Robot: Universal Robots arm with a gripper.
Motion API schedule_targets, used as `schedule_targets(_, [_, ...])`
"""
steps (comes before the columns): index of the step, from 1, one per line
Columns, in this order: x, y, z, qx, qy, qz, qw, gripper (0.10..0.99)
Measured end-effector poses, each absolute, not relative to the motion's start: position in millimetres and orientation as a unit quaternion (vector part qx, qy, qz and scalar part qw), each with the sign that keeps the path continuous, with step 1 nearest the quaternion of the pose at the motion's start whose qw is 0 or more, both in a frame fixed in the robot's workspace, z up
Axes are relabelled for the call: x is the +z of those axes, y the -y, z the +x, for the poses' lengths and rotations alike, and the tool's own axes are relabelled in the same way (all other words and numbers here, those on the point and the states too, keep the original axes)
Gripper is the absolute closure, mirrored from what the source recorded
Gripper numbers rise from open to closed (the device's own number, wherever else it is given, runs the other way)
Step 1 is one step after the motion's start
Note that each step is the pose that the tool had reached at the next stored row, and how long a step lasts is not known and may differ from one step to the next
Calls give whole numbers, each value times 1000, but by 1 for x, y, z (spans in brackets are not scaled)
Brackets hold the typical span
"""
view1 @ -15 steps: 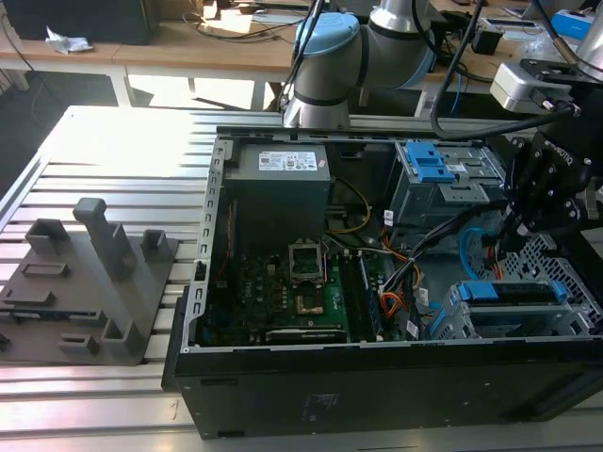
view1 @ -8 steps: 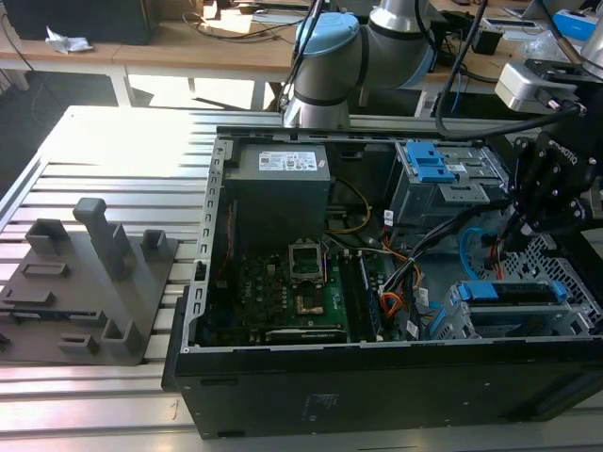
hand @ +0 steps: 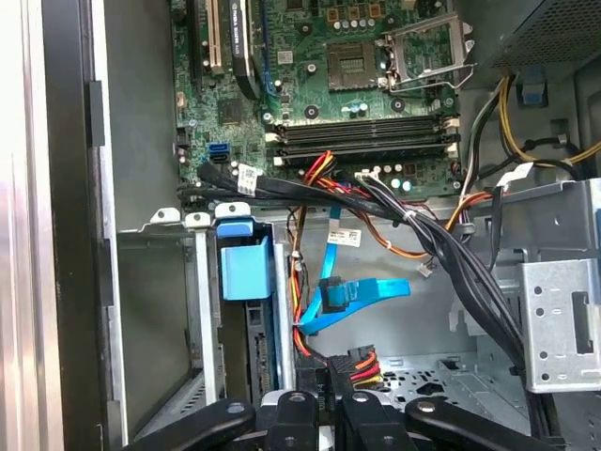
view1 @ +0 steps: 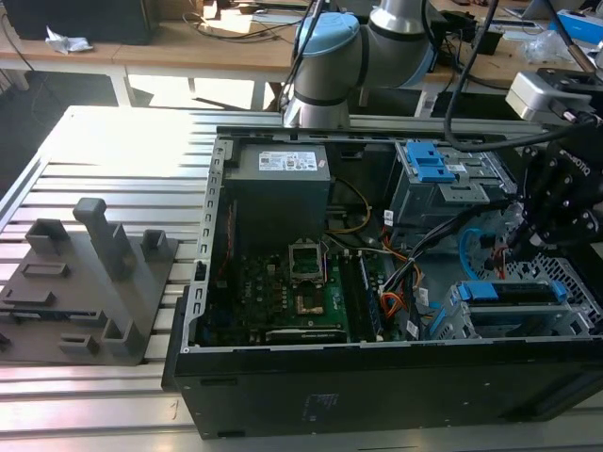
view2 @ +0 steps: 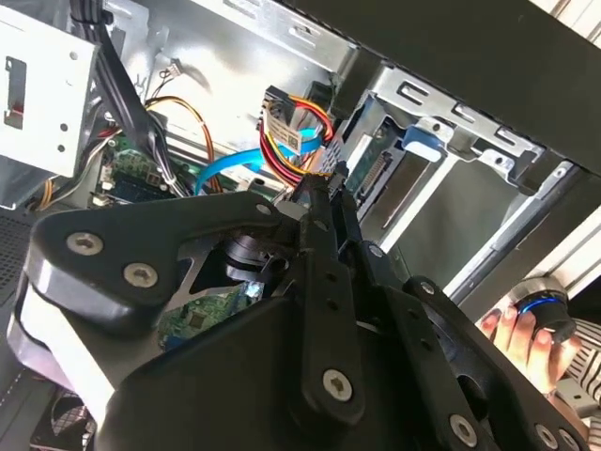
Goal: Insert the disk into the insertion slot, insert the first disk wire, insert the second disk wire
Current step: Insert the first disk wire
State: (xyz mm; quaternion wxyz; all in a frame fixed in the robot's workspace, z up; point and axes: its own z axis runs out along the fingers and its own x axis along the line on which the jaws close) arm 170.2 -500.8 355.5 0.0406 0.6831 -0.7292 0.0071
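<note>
While the disk sits in its metal cage, we see the gripper, jaws drawn together, tips beside a red-and-yellow wire plug, near the light-blue cable.

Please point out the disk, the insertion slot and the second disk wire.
the disk [hand: 246, 268], first wrist view, blue handle
the insertion slot [view1: 528, 328], exterior view, silver wall
the second disk wire [hand: 376, 289], first wrist view, flat stretch

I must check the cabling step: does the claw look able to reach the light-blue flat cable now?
Probably yes. In the first wrist view the light-blue flat cable lies uncovered just ahead of the claw; only the red-and-yellow wire bundle between them might crowd the approach.
</note>
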Motion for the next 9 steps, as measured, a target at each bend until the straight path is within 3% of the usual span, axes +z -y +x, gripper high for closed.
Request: schedule_targets(9, [348, 519, 170, 7, 729, 683, 41, 922])
